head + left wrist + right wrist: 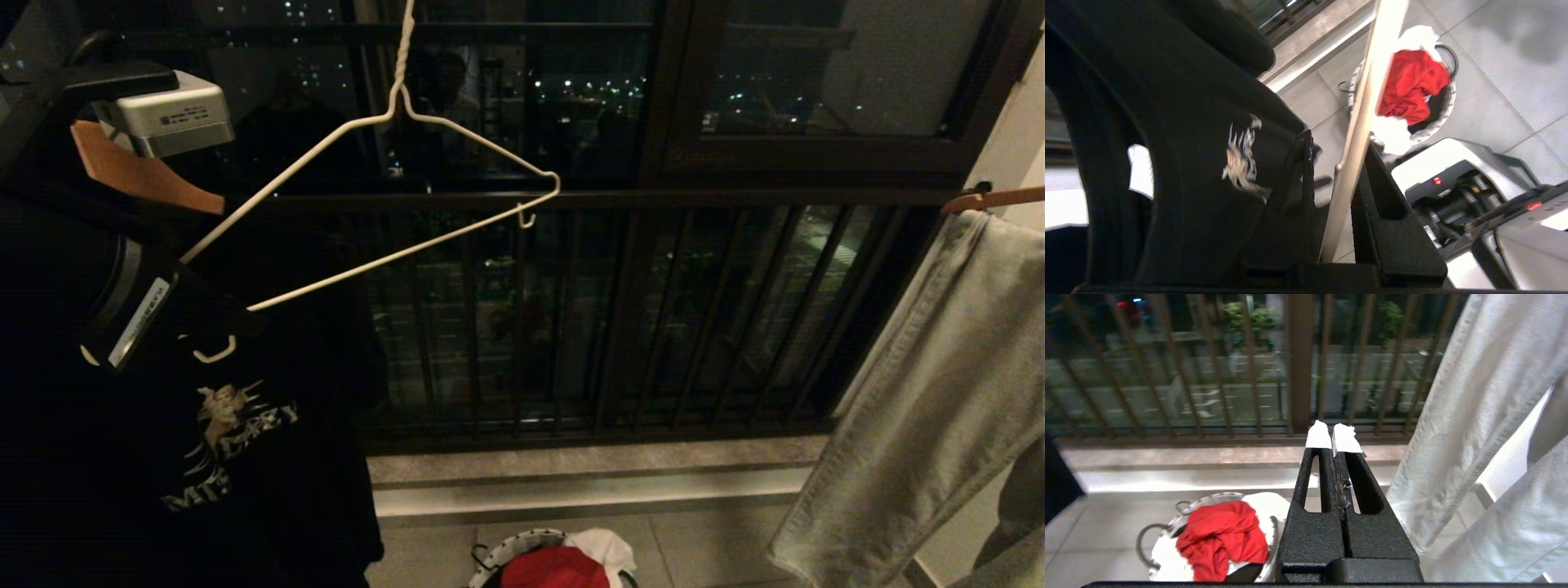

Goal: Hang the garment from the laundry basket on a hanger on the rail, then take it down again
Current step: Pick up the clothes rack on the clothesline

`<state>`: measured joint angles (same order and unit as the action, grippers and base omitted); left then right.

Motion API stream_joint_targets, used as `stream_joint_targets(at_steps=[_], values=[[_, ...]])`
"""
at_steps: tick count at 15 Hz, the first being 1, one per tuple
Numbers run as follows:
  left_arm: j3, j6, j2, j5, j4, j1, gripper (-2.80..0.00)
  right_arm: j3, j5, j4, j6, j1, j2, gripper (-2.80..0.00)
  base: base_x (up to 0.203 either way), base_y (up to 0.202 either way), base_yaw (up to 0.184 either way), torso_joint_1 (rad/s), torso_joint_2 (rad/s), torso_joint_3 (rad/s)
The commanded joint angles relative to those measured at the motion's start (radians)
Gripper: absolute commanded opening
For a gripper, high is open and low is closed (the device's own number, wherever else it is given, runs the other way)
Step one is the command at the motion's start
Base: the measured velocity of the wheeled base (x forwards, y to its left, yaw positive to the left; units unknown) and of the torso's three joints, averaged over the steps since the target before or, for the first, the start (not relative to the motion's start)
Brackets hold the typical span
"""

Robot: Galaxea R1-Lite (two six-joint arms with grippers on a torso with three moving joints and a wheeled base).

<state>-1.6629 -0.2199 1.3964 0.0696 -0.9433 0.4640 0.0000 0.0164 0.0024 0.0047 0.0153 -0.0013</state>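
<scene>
I've got the L gripper (pixel 214 322) up at the left of the head view, black fingers pinched onto the lower-left corner of the thin white wire hanger (pixel 457 135); in the left wrist view the pale bar (pixel 1359 122) runs straight through the clamped jaws. That hanger sits tilted: its bottom bar is the long axis, running from the low end at my gripper up and rightward to the far shoulder tip, w/ one small hook (pixel 526 219) dangling just under that tip and another (pixel 214 353) right by the fingers. Its twisted neck (pixel 402 49) goes up out of frame. Just behind the L gripper hangs a black T-shirt w/ pale print (pixel 233 433) on a thick wooden hanger (pixel 139 173). The R gripper (pixel 1334 437) is low on my right side, white-padded tips pressed together on nothing. The red T-shirt (pixel 1220 539) lies crumpled in the small round basket w/ black-and-white patterned rim (pixel 1208 498) down on the grey tiled floor (pixel 718 547), on top of white cloth (pixel 608 549); can't tell which way its collar points. At right, pale grey trousers (pixel 922 392) hang from another wooden hanger (pixel 992 198). Farthest back, the dark barred railing (pixel 571 327) and night windows.
</scene>
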Motion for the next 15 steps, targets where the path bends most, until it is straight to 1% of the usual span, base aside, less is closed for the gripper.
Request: stream_joint_targets(at_steps=[1,5,7,9,13,15], values=[[-0.005,0.006,-0.004,0.001,-0.005,0.001,-2.80,0.000,0.000,0.000,0.000,0.000,0.000,-2.80,0.000,0.000,0.000,0.000,0.00,0.000],[-0.010,0.011,-0.017,0.002,-0.003,0.001,-2.80,0.000,0.000,-0.001,0.000,0.000,0.000,-2.80,0.000,0.000,0.000,0.000,0.00,0.000],[-0.031,0.022,-0.013,0.006,-0.003,0.001,-2.80,0.000,0.000,0.001,0.000,-0.001,0.000,-2.80,0.000,0.000,0.000,0.000,0.00,0.000],[-0.050,0.031,-0.002,0.039,-0.004,0.001,-2.80,0.000,0.000,0.000,0.000,0.000,0.000,-2.80,0.000,0.000,0.000,0.000,0.00,0.000],[-0.059,0.031,0.013,0.059,-0.002,0.001,-2.80,0.000,0.000,0.001,0.000,0.000,0.000,-2.80,0.000,0.000,0.000,0.000,0.00,0.000],[-0.098,0.036,0.023,0.061,-0.003,0.001,-2.80,0.000,0.000,-0.001,0.000,0.000,0.000,-2.80,0.000,0.000,0.000,0.000,0.00,0.000]])
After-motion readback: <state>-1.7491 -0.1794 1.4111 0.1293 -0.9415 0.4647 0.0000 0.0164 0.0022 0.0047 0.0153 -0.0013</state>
